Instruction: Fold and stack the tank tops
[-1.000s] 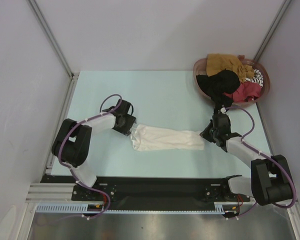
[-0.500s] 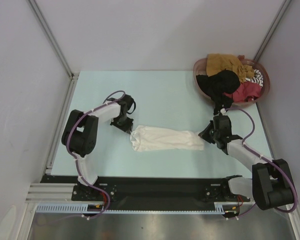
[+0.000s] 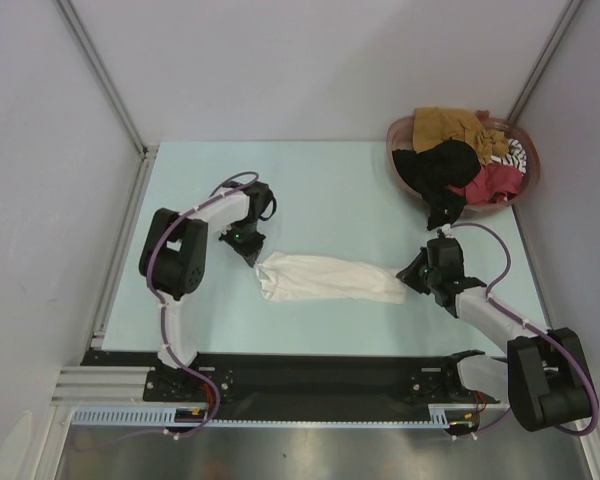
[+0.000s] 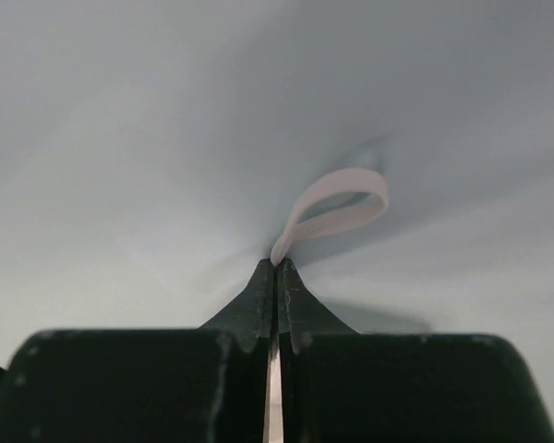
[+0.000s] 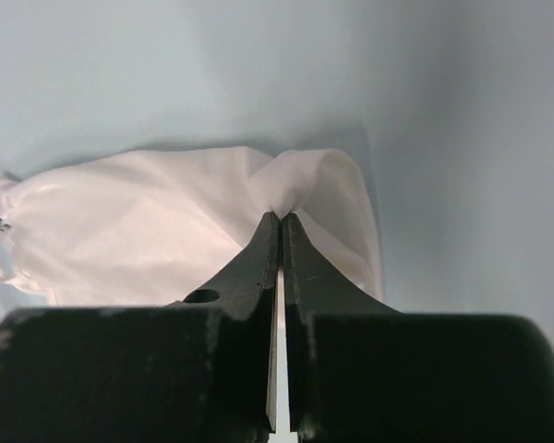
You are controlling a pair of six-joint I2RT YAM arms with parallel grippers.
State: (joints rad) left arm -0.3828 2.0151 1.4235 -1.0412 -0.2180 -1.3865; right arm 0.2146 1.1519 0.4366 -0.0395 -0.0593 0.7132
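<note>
White limp cloth tank top (image 3: pixel 330 277) bunched on the desk (image 3: pixel 320 190); left end effector (image 4: pixel 275 265) and right end effector (image 5: pixel 281 217) clamp opposite ends (left, a strap). Best stretched evenly, low.

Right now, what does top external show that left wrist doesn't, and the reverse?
Only top external: the whole white tank top lying between the left claw and right claw, plus the basket of coloured tank tops at the far right. Only left wrist: a thin strap loop pinched close up. Both: the left claw shut on the white tank top, over the pale table.
</note>
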